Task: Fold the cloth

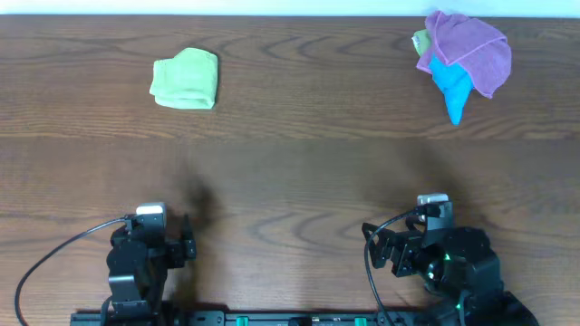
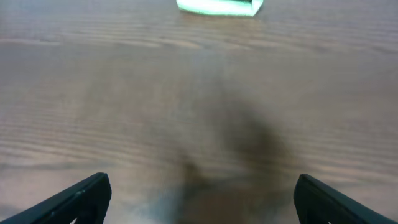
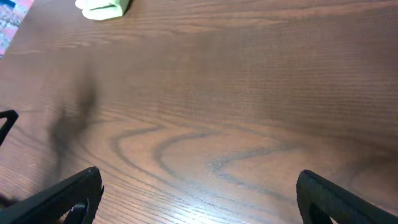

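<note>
A folded light green cloth (image 1: 187, 79) lies at the far left of the table; it also shows at the top of the left wrist view (image 2: 219, 6) and at the top left of the right wrist view (image 3: 102, 7). A heap of unfolded cloths (image 1: 462, 56), purple over blue and green, lies at the far right. My left gripper (image 1: 152, 215) sits open and empty near the front edge, its jaws wide apart over bare wood (image 2: 202, 199). My right gripper (image 1: 433, 205) is also open and empty near the front edge (image 3: 199, 199).
The wooden table (image 1: 299, 172) spans the whole view. Both arm bases and their cables stand along the front edge. A pink patterned thing (image 3: 11, 18) shows at the top left corner of the right wrist view.
</note>
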